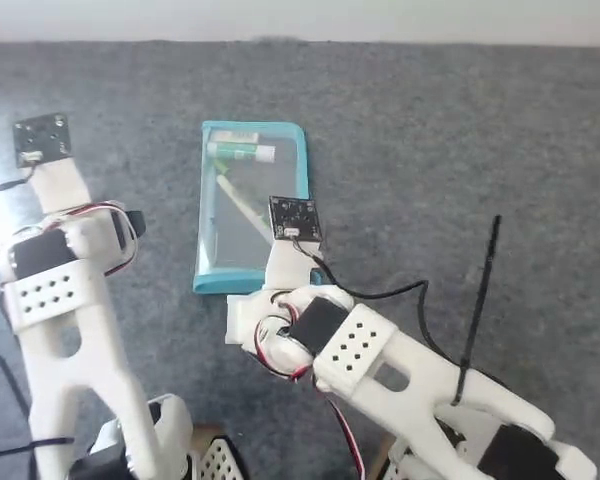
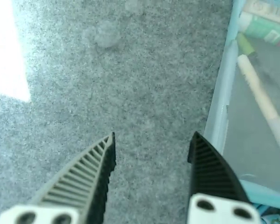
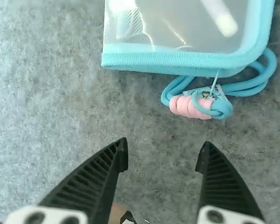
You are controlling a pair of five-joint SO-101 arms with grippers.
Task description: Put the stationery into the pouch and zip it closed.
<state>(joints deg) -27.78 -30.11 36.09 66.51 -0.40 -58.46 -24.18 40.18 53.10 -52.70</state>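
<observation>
High view: the clear, turquoise-edged pouch (image 1: 252,205) lies flat on grey carpet (image 1: 460,130) between the arms, a glue stick (image 1: 242,152) and a white pen (image 1: 242,205) inside. The left gripper (image 2: 154,140) hangs with jaws apart, empty, beside the pouch's long edge. The right gripper (image 3: 164,144), also spread and empty, hovers near the pink zipper pull (image 3: 189,106).

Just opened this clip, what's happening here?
A clear pouch with a teal border lies on grey carpet, a glue stick and a pen already inside. The right arm hovers at its near end, jaws open near the zip pull with the pink bead. The left arm sits beside its long edge, jaws open too. Neither holds anything. I cannot tell whether the zip is shut.
</observation>
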